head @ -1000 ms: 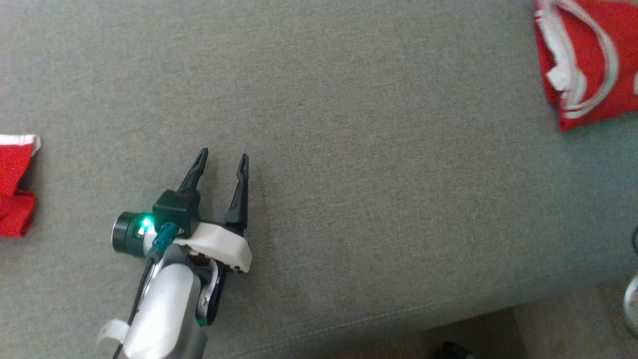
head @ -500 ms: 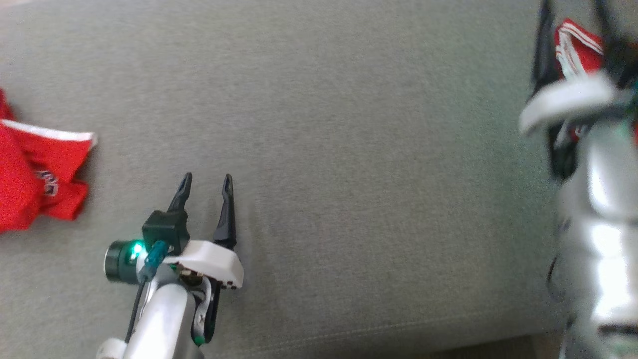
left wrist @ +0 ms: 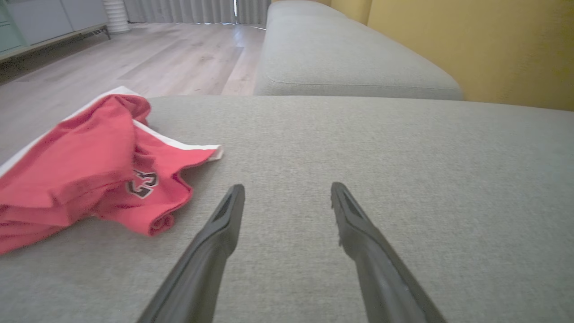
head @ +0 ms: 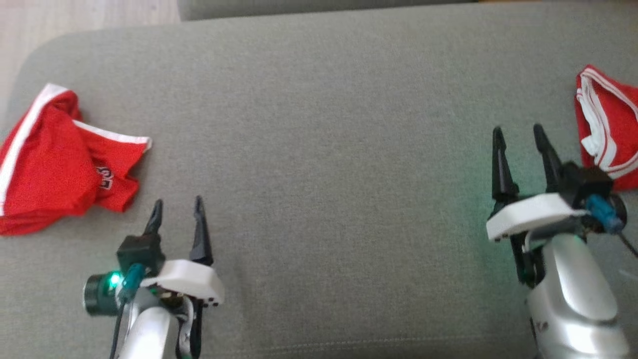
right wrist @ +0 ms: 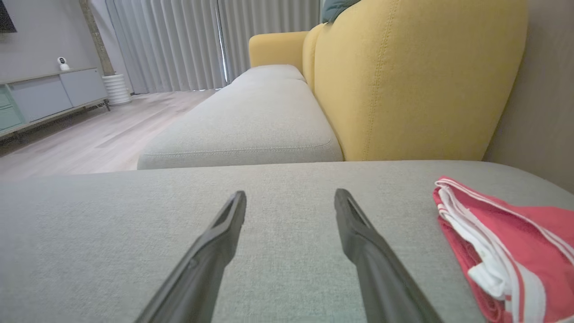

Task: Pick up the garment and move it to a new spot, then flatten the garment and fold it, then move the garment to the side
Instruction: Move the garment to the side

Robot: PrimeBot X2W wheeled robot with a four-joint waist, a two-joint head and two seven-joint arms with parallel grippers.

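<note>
- Black left claw (head: 178, 200) (left wrist: 288, 187): fingers spread apart, nothing between them, tips pointing away from the robot just over the grey cushion (head: 324, 149). White housing behind the fingers, and a green light (head: 114, 279) glowing on the wrist.
- Black right claw (head: 517, 129) (right wrist: 290, 194): fingers likewise spread and empty, over the same cushion, well apart from the left claw.
- Crumpled red garment (head: 55, 159) (left wrist: 89, 166): lies on the cushion ahead of the left claw and to its outer side, near but not touching the fingers. White trim along the edges and a dark printed number on a fold facing the claw. It sits close to the cushion's rounded end.
- Folded red garment (head: 610, 124) (right wrist: 515, 242): lies on the cushion just beside the right claw, on its outer side and slightly ahead. It has white stripes and a white band, and is clear of the fingers.
- Bare grey fabric: lies between the two claws and ahead of both.
- Second grey cushion (left wrist: 336, 58) (right wrist: 251, 121): beyond the first, straight ahead of both claws.
- Yellow backrest (right wrist: 403, 76) (left wrist: 471, 45): stands upright behind the second cushion, ahead and to the right of each claw.
- Wood floor (left wrist: 157, 58) (head: 75, 15): lies past the cushion's end, ahead and to the left of the left claw.
- Pale curtains (right wrist: 179, 40): hang at the far end of the room.
- Low grey cabinet (right wrist: 45, 94): stands far off to the left of the right claw.
</note>
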